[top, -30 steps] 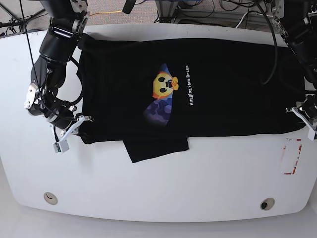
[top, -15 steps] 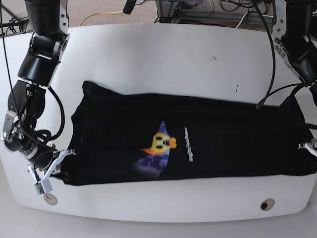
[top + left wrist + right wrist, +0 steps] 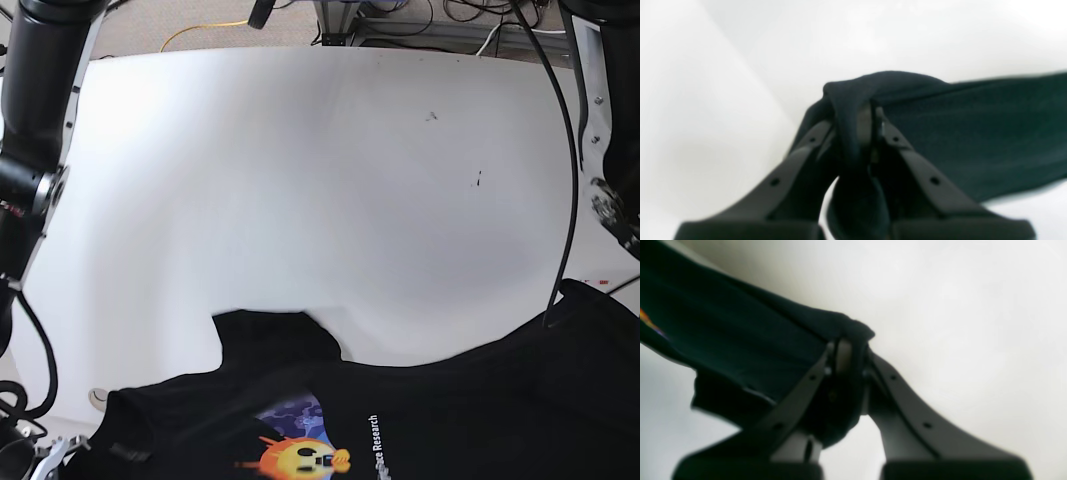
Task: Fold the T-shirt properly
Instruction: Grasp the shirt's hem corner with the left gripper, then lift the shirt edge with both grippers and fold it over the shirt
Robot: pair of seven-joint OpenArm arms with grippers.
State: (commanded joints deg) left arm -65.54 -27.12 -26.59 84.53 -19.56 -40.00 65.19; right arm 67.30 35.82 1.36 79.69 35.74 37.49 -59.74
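The black T-shirt (image 3: pixel 420 410) hangs stretched across the bottom of the base view, at the table's near edge. Its yellow and purple print (image 3: pixel 300 458) and white lettering face up, and a sleeve flap (image 3: pixel 275 345) lies toward the table. My left gripper (image 3: pixel 870 111) is shut on a bunched corner of the black cloth (image 3: pixel 973 133). My right gripper (image 3: pixel 848 355) is shut on another corner of the shirt (image 3: pixel 740 346). In the base view both grippers are at or below the frame's bottom edge, largely out of sight.
The white table (image 3: pixel 300 180) fills the middle and back of the base view, with small dark marks (image 3: pixel 478 180). A round hole (image 3: pixel 97 397) sits near its front left. Cables (image 3: pixel 420 15) lie behind the far edge. The arms stand at the left (image 3: pixel 25 150) and right (image 3: pixel 615 150) edges.
Both grippers have drawn the shirt from the table's middle toward the near edge and the camera. The shirt now fills only the bottom of the base view, and both grippers still hold it.
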